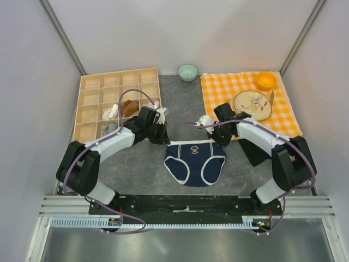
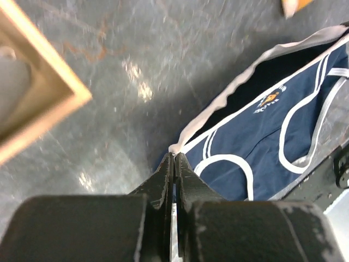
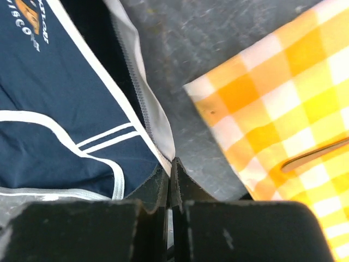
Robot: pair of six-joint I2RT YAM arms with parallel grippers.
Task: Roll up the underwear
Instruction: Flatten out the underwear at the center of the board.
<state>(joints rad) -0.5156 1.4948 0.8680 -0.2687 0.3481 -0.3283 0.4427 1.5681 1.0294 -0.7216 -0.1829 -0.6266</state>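
The navy underwear (image 1: 195, 162) with white trim is held up over the grey table between the arms, waistband at the far side. My left gripper (image 1: 163, 138) is shut on the left waistband corner; in the left wrist view (image 2: 174, 156) the white corner sits pinched between the jaws, with the underwear (image 2: 262, 136) stretching away to the right. My right gripper (image 1: 222, 140) is shut on the right waistband corner; in the right wrist view (image 3: 172, 164) the jaws pinch the trim, with the underwear (image 3: 60, 125) to the left.
A wooden compartment tray (image 1: 116, 103) with rolled garments stands at the far left. An orange checked cloth (image 1: 248, 101) at the far right holds a plate (image 1: 252, 105) and an orange bowl (image 1: 266, 81). A green bowl (image 1: 188, 72) sits at the back.
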